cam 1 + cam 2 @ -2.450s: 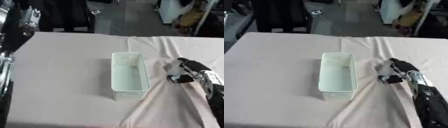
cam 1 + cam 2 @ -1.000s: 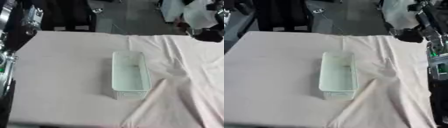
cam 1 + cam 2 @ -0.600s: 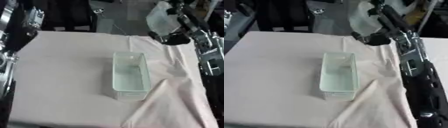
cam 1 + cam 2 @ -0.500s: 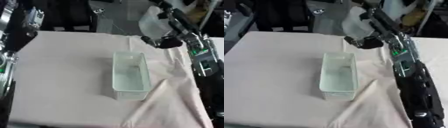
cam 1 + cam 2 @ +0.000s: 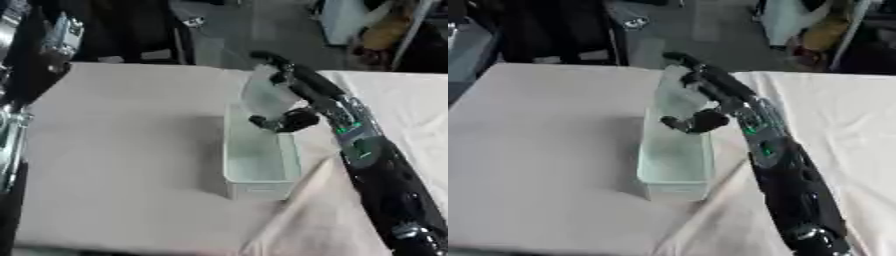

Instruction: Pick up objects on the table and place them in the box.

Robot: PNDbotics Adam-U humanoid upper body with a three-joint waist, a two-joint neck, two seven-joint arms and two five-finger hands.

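Observation:
A pale, see-through box stands lengthwise at the middle of the cloth-covered table. My right hand hovers over the box's far end, having come in from the lower right, and its fingers and thumb are curled round a whitish translucent object. The object hangs just above the box's far rim, tilted. The box looks empty inside. My left hand shows at the upper left of the left eye view.
A raised fold of the pinkish cloth runs from the box's near right corner toward the front edge. Black and silver parts of my left arm line the left edge. Dark chairs and clutter stand beyond the far edge.
My right hand rose from the cloth to the right of the box with the whitish object in it. It then swung left and down to hover over the box's far end.

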